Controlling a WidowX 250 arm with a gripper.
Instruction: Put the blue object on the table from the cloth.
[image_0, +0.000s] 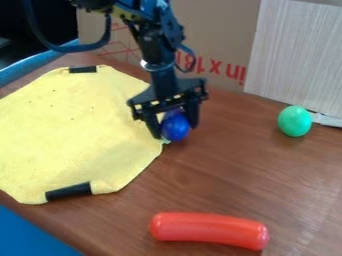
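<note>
The black gripper (175, 132) hangs down at the upper middle of the camera view, by the right edge of the yellow cloth (73, 130). Between its two fingers is a rounded, shiny blue object (176, 125), with a finger against each side of it. The blue object is at the cloth's right edge, beside the brown table (227, 160); whether its underside touches the cloth or the table cannot be told.
A green egg-shaped object (294, 121) stands on the table at the right. A red-orange sausage-like object (209, 230) lies near the front. Black strips (68, 192) sit on the cloth's edges. A cardboard panel (220, 35) and a pale wooden board (297, 55) stand behind.
</note>
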